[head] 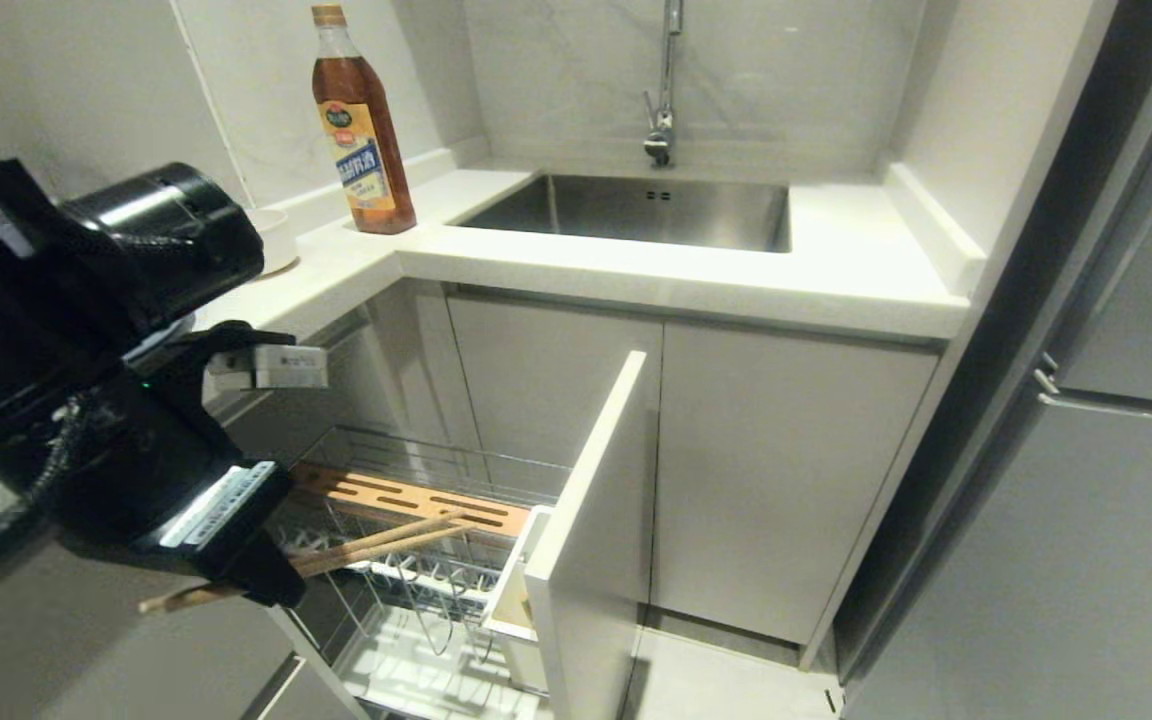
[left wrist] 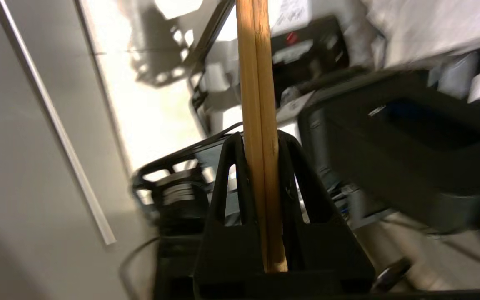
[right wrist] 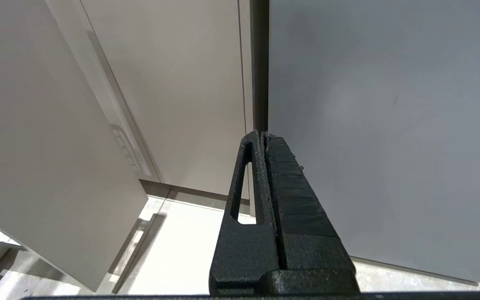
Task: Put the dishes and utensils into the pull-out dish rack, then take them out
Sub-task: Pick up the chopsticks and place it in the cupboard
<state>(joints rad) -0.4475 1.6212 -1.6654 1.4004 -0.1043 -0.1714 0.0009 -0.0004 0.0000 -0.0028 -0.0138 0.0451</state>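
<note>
From the head camera, the left gripper (head: 271,580) is clamped on the pair of chopsticks (head: 386,542), which stick out past its fingers over the pulled-out dish rack (head: 436,600), their far ends near the slotted wood strip (head: 406,497). This looks like the loading step for the utensils; next the tips would need lining up with the white holder by the rack's door panel and lowering in. The arm's bulk hides the rack's near corner and most of the counter (head: 636,270) to its side; no plate or spoon shows.

The left wrist camera shows both fingers (left wrist: 227,183) pressed tight on the two sticks (left wrist: 258,104), side by side; the background is blurred.

The right wrist camera shows the right gripper (right wrist: 265,137) with fingers together, holding nothing, facing cabinet doors (right wrist: 173,83).
</note>
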